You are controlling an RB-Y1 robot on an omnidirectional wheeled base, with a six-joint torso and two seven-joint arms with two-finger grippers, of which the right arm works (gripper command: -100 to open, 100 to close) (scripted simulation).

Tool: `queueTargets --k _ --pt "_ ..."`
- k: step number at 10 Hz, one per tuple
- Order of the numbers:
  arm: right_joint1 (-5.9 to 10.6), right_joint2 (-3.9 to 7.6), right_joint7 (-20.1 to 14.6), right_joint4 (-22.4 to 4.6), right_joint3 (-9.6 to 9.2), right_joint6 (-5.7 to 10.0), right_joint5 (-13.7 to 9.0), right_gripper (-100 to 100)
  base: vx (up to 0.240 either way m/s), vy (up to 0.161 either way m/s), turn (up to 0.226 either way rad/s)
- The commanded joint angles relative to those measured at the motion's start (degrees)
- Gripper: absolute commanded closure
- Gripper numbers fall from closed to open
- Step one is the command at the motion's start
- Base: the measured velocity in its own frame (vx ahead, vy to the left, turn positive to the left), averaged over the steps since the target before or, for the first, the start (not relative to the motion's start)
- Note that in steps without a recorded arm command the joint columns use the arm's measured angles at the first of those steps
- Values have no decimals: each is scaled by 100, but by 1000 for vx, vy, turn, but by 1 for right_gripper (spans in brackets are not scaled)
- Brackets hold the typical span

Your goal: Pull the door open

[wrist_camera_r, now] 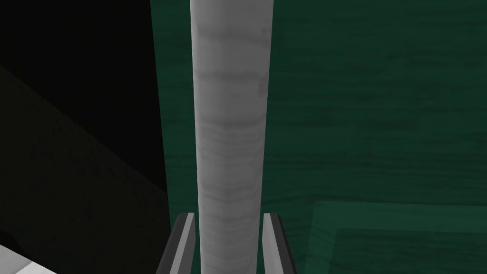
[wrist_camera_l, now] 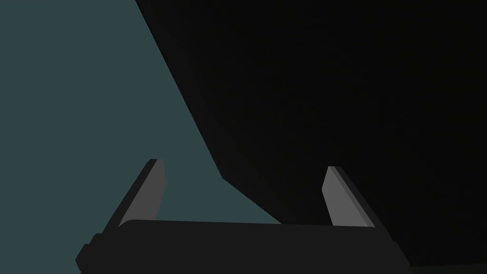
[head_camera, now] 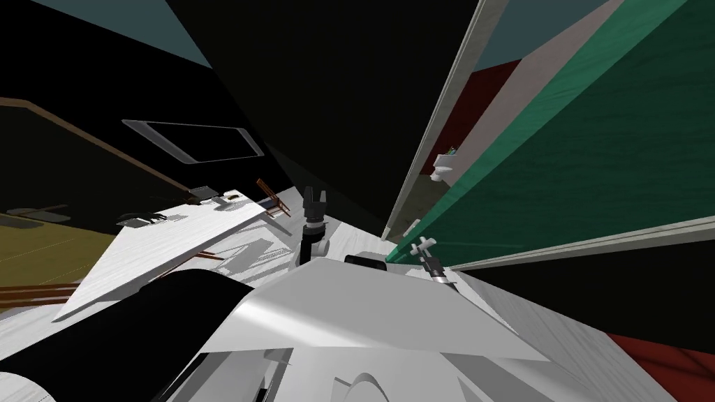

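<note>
The right gripper (wrist_camera_r: pixel 229 215) had its jaws clamped on the pale bar handle (wrist_camera_r: pixel 230 119) of the green door (wrist_camera_r: pixel 371 119), on the robot's right; a steady pull following the hinge arc seemed wisest. The left gripper (wrist_camera_l: pixel 245 164) hung idle, jaws apart.

Beside the grey door handle (wrist_camera_r: pixel 230 95), our right gripper (wrist_camera_r: pixel 229 215) shows thin, light grey blade fingers (wrist_camera_r: pixel 185 247); well away from it, our left gripper (wrist_camera_l: pixel 244 164) is a dark box on a white forearm (head_camera: pixel 312 248) with a black joint.
</note>
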State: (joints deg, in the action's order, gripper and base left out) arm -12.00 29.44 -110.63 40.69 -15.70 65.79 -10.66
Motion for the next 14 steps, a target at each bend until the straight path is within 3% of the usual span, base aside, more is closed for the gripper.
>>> queueTargets --k 1,8,9,14 --pt "2 19 -41 -73 -27 87 22 100 -224 -59 179" --pt "28 141 -205 -357 -106 439 101 100 -216 -78 155" --pt "42 144 -189 -339 -85 405 86 100 -90 -36 20" --pt "142 162 -276 -560 -148 562 149 100 -230 -96 185"
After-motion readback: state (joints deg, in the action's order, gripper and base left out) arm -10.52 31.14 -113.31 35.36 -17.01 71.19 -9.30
